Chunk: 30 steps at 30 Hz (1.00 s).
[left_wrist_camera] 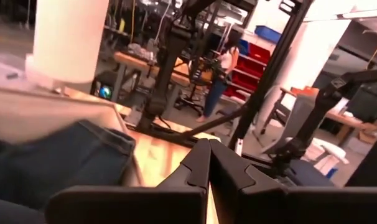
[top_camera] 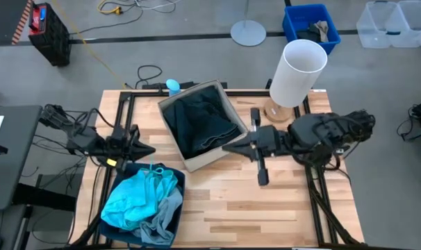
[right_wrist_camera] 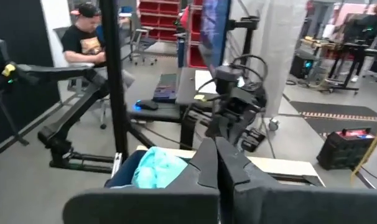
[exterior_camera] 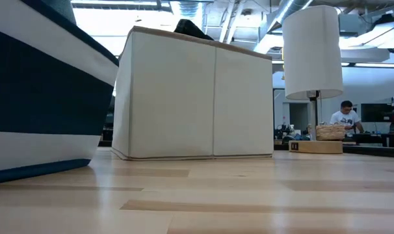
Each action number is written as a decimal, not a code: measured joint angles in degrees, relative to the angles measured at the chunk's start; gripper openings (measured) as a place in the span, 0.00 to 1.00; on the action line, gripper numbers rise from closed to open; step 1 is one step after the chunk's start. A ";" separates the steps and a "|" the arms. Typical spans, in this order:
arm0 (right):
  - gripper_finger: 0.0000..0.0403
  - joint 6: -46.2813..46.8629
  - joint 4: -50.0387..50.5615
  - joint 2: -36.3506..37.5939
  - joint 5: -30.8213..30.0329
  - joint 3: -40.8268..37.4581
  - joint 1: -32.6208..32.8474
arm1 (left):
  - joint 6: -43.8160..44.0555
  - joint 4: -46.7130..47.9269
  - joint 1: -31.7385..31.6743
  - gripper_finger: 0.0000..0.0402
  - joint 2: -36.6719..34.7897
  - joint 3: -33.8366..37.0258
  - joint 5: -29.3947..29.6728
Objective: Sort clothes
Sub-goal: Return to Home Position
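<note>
Left claw (top_camera: 149, 150) and right claw (top_camera: 228, 147), both pinched together and empty, flank the beige box (top_camera: 205, 161) holding dark clothes (top_camera: 200, 121). The turquoise garment (top_camera: 134, 198) and pale blue garment (top_camera: 165, 219) fill the navy box (top_camera: 180, 182) beside it. Retract clear of the rims.

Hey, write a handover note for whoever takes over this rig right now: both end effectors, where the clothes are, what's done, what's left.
Left end effector: shut, empty, over the table by the navy box.
Right end effector: shut, empty, by the beige box.
Clothes: dark garments lie in the beige box; the turquoise garment and pale blue garment lie in the navy box.
Done: sorting, as far as can be seen; no garment shows outside a box.
Left: probably only parking both arms at home.
</note>
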State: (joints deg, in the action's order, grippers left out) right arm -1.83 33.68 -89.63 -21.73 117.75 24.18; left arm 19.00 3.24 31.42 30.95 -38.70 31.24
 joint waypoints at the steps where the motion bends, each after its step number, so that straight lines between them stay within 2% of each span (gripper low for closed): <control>1: 0.01 0.19 -0.99 1.07 -0.04 -1.67 -0.17 | -1.17 0.43 0.00 0.00 -0.49 0.00 0.06; 4: 0.01 0.03 -7.69 5.48 -0.08 -9.47 -0.45 | -5.09 1.19 0.00 0.00 -1.80 0.24 0.22; 7: 0.01 0.20 -16.44 11.39 -0.02 -21.16 -1.06 | -7.05 -0.81 -0.27 0.00 -2.66 2.03 0.21; 13: 0.00 5.64 -37.12 22.49 0.85 -47.08 -2.38 | -4.69 -7.49 -2.91 0.00 -2.53 8.91 -4.33; 16: 0.00 9.23 -44.57 26.49 1.23 -56.90 -2.61 | -3.83 -12.87 -5.27 0.00 -2.56 13.43 -6.92; 20: 0.00 11.62 -46.69 30.91 1.30 -66.62 -2.61 | -2.02 -17.28 -8.48 0.00 -3.52 18.35 -9.79; 24: 0.00 13.39 -49.95 35.91 0.60 -74.81 -3.11 | -0.27 -17.05 -11.61 0.00 -5.46 22.60 -11.78; 30: 0.00 10.50 -51.45 46.05 -1.65 -85.84 -3.32 | -1.80 -16.73 -15.06 0.00 -13.00 28.07 -12.98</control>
State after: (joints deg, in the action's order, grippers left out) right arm 8.68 -17.76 -43.58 -23.38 31.91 20.86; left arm 17.21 -13.49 16.36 17.95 -10.63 18.26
